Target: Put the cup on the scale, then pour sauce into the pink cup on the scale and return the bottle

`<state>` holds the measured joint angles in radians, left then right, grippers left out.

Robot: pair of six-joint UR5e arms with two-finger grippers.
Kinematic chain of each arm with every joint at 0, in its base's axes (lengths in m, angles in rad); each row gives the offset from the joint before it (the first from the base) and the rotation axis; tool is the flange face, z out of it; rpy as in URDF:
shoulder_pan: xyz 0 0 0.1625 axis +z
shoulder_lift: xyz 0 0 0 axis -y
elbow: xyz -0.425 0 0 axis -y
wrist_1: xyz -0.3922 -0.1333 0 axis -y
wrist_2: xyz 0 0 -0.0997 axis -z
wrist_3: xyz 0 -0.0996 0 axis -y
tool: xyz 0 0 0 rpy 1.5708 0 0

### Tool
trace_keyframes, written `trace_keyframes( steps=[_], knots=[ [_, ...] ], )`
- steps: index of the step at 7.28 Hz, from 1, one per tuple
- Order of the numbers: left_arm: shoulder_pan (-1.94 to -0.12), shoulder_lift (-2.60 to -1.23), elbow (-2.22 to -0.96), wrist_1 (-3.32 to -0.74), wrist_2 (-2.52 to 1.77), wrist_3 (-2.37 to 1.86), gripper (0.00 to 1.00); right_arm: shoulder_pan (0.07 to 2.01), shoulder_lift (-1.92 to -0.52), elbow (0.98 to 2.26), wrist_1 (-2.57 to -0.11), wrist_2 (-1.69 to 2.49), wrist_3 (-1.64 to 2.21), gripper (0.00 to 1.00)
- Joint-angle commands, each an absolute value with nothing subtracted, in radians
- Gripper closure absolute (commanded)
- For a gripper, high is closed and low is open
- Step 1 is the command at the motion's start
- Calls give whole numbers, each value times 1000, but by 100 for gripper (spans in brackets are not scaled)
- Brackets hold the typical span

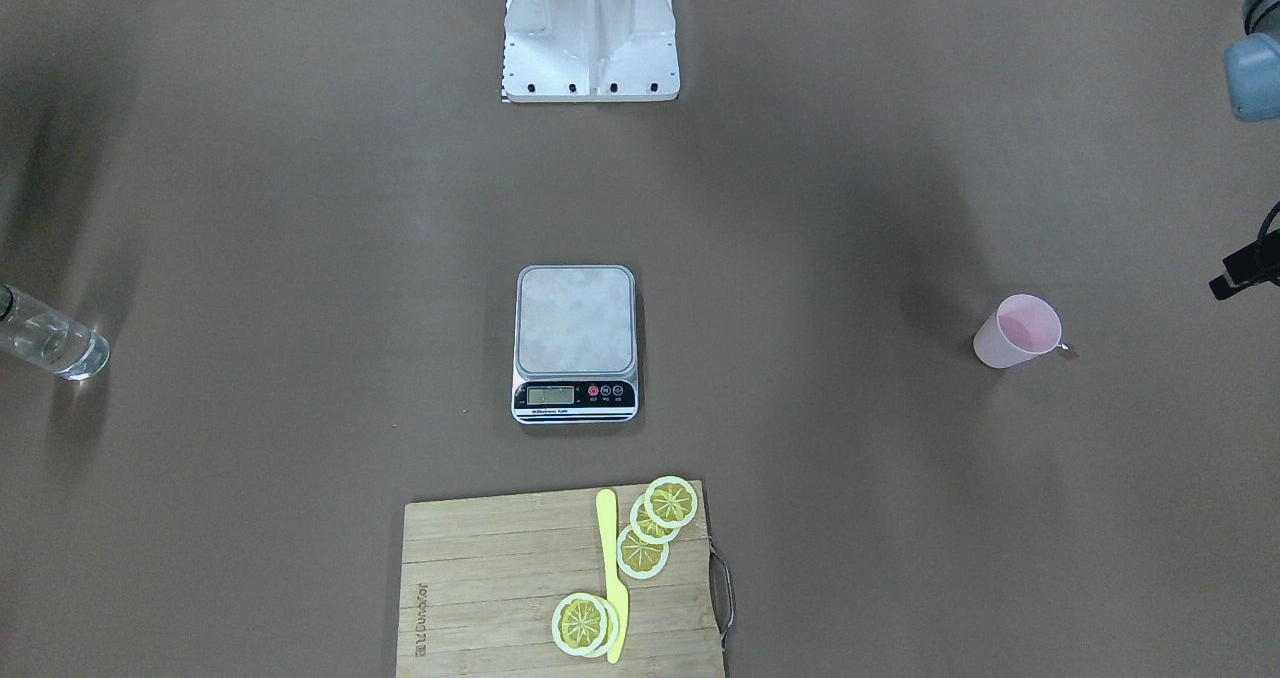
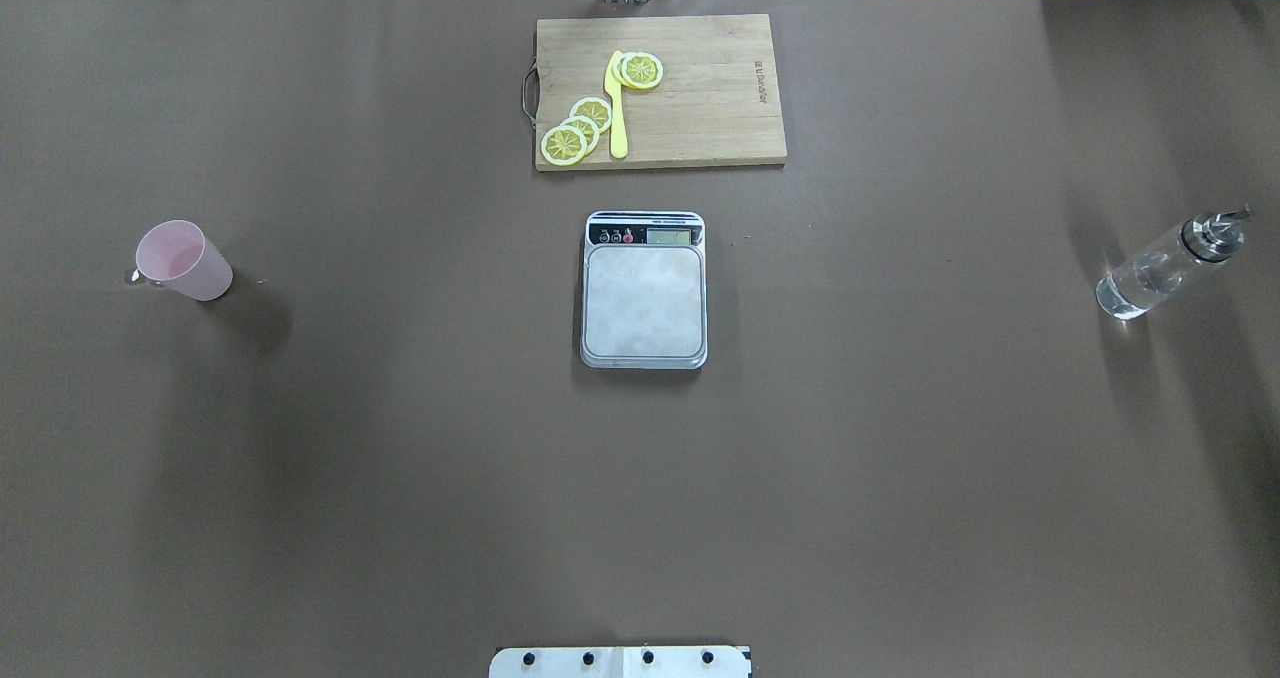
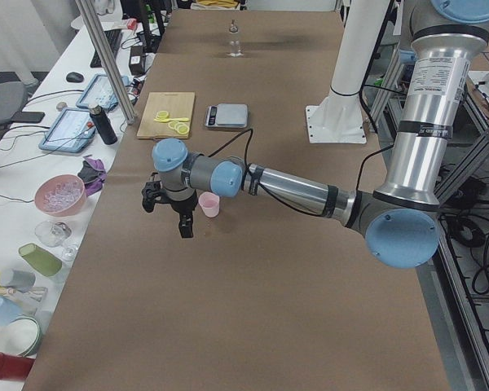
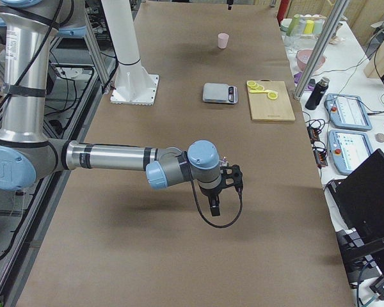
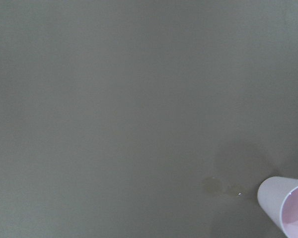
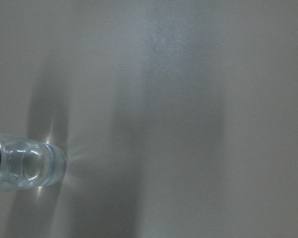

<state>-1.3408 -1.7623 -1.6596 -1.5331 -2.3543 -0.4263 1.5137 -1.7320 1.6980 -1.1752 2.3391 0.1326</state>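
Observation:
The pink cup (image 2: 183, 260) stands upright on the brown table at the robot's left end, also in the front view (image 1: 1017, 330) and low right in the left wrist view (image 5: 285, 206). The scale (image 2: 644, 293) sits bare at the table's middle (image 1: 575, 343). The bottle (image 2: 1165, 268) of clear sauce stands at the right end (image 1: 50, 338) and shows from above in the right wrist view (image 6: 25, 166). My left gripper (image 3: 184, 221) hangs just beside the cup (image 3: 209, 204), apart from it. My right gripper (image 4: 216, 204) hangs over the table's right end. Both are open.
A wooden cutting board (image 2: 700, 88) with lemon slices (image 2: 578, 130) and a yellow knife (image 2: 616, 108) lies beyond the scale on the far side. The robot's white base (image 1: 590, 33) stands at the near side. Benches with bowls and tablets (image 3: 73, 122) run along the operators' side.

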Motion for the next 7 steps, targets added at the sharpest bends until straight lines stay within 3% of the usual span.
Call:
trace_keyframes(
  steps=[1,4,7],
  knots=[
    [-1243,-1793,-1667,-1540,-2356,-523,1,1514,-1738,1617,-1010,2410,77,0],
    [-1151,-1812,-1654,-1552,-2358,-571,2,1513,-1727,1409,-674,2436,77,0],
    [-1141,-1813,-1580,-1627,-2362,-571,3,1511,-1718,1405,-582,2515,74,0]
  ],
)
